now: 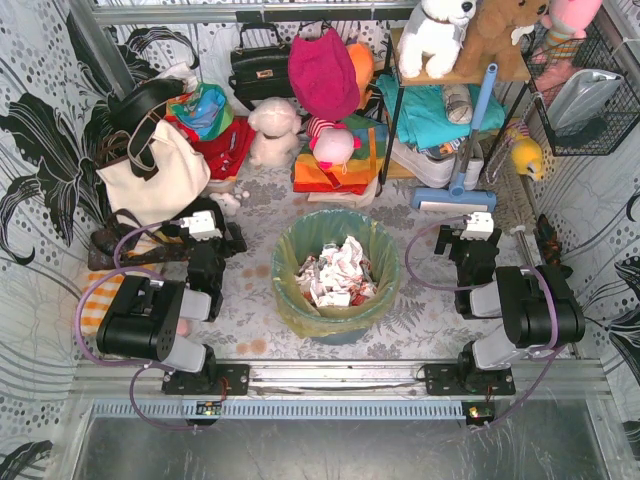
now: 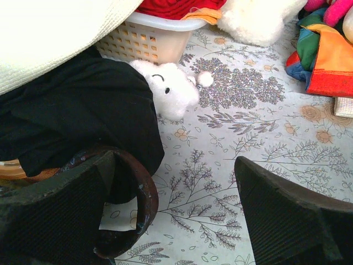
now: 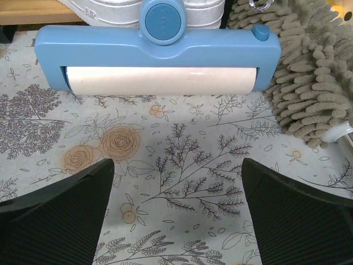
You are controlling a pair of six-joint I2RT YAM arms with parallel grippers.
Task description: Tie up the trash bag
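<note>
A floral cloth (image 1: 250,310) covers the table, with toys and bags crowding its far edge. The trash bag (image 1: 288,288) lines the teal bin (image 1: 345,336) at the centre, with crumpled paper (image 1: 335,272) inside. The left gripper (image 2: 182,221) and right gripper (image 3: 176,215) flank the bin, apart from it, jaws spread wide and empty.

Only the rim and inner lining of the thin yellow-green plastic trash bag (image 1: 288,290) show; its lower part is hidden inside the round teal plastic bin (image 1: 345,336). Black fabric (image 2: 71,116) covers one side of the small white plush toy (image 2: 171,91). The right wrist view's top edge cuts off the blue plastic roller's (image 3: 160,49) handle.
</note>
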